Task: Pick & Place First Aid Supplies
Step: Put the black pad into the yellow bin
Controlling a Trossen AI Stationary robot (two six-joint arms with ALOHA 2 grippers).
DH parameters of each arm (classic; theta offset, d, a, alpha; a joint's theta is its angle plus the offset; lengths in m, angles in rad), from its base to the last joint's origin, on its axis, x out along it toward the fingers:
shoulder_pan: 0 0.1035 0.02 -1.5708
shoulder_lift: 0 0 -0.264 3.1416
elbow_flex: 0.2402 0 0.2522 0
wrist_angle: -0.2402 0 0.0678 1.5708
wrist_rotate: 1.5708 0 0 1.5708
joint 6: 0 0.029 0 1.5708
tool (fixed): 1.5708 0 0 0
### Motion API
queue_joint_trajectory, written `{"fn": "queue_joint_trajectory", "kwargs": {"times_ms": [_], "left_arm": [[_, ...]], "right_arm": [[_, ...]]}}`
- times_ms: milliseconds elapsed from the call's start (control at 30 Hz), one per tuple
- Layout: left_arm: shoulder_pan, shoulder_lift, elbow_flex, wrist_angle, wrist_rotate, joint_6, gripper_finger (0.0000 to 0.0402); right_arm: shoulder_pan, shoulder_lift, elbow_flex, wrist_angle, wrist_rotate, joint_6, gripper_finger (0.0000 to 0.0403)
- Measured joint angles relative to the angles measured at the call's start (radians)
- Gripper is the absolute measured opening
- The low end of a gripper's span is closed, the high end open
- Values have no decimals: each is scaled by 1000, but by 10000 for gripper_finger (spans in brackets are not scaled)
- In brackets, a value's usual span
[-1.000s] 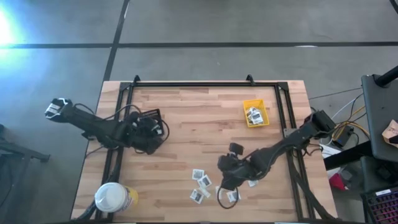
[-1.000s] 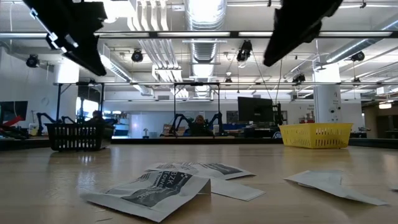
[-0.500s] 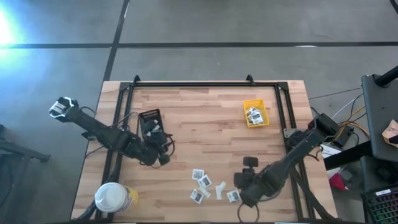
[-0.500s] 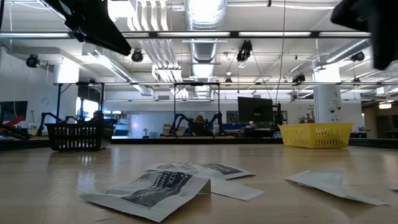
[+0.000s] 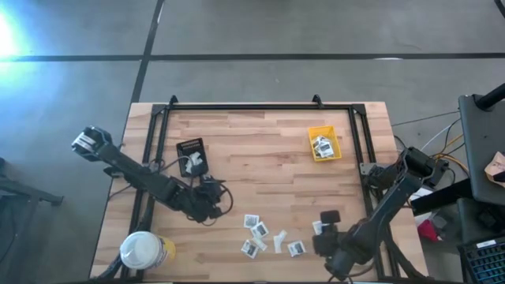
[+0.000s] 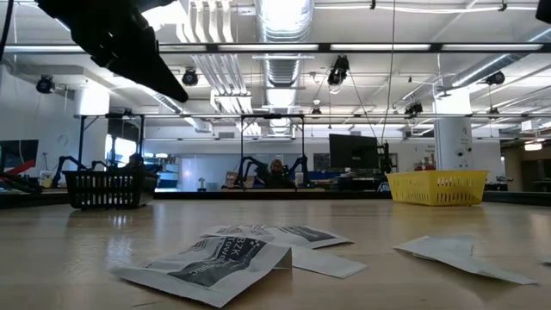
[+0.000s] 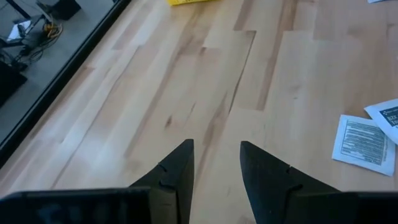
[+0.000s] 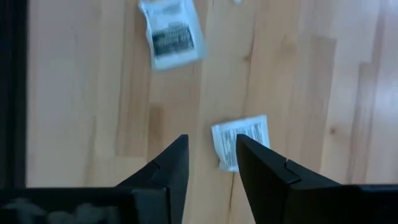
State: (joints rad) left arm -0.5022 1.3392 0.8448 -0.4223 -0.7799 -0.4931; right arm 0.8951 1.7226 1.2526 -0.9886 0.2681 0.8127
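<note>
High view: the butcher-block table [image 5: 260, 150] carries a loose cluster of flat white packets [image 5: 267, 237] near its front edge, dark print at their centres, with more packets lying in the small yellow bin [image 5: 324, 143]. The left gripper [image 5: 211, 207] hangs just left of the cluster, its dark wedge fingers [image 7: 174, 171] parted by a narrow gap over bare wood, holding nothing. The right gripper [image 5: 325, 237] sits at the cluster's right end, fingers [image 8: 264, 168] likewise slightly apart and empty, one crinkled packet [image 8: 239, 140] just ahead of its tips. A round white-lidded tub [image 5: 144, 251] stands at the front left corner.
</note>
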Motion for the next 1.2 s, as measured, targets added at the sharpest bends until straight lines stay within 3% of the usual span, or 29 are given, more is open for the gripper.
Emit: {"fn": "queue_joint_trajectory", "kwargs": {"times_ms": [233, 367, 833, 1200], "left_arm": [[-5, 4, 6, 4, 22, -2, 124], [-14, 2, 15, 3, 23, -3, 124], [-15, 2, 19, 3, 23, 2, 124], [-15, 2, 19, 3, 24, -1, 124]], "right_arm": [[-1, 0, -75, 22, -30, -3, 158], [-1, 0, -141, 126, -35, -33, 166], [-37, 0, -258, 242, -42, -117, 164], [-62, 0, -268, 293, -72, -143, 164]]}}
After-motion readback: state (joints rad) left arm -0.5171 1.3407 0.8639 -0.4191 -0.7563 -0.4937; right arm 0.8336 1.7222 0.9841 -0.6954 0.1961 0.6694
